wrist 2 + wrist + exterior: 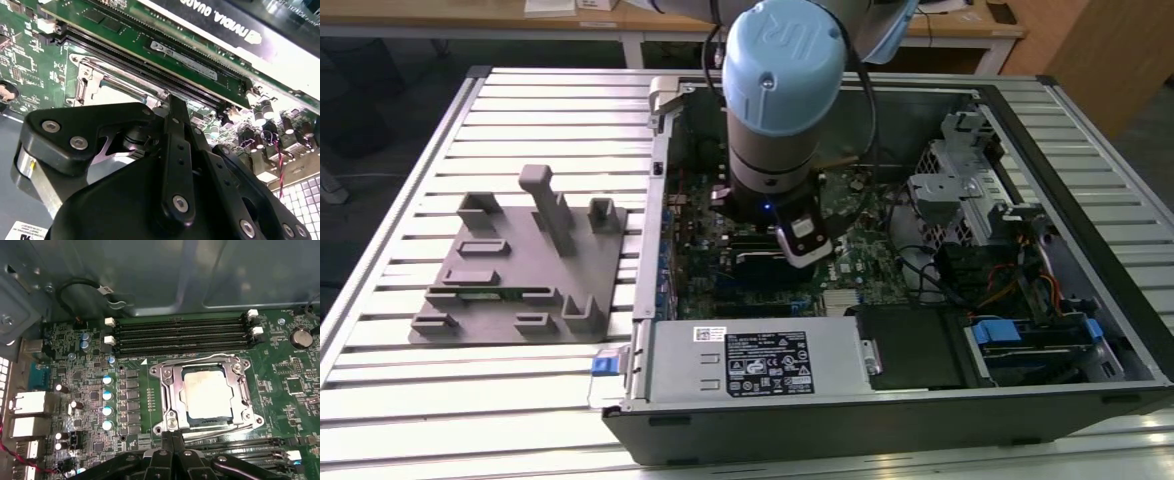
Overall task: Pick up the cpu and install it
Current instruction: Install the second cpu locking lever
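First wrist view shows the cpu (207, 392) lying in the motherboard's socket frame (167, 395) at the centre of the frame, its pale metal top facing up and the steel bracket around it, with the black memory slots (182, 332) just above it. The gripper (172, 440) sits at the bottom centre of that frame, just below the socket's lower edge, and its jaws look drawn together with nothing between them; in the second wrist view the same black linkage (175, 165) rises in front of the socket edge. From the exterior view the arm (781, 110) reaches down at a slant into the open computer case (1067, 250) near the middle of the frame, while the grey fixture tray (520, 265) lies on the tabletop (400, 200) toward the left. The risk, as I judge it, is that the chip may rest slightly askew rather than fully seated, which these views cannot settle; any downward press or sideways nudge from the jaw tips so near the frame could bend contacts beneath or scrape the bracket. Cables and the memory stick (165, 50) near the arm could also snag.
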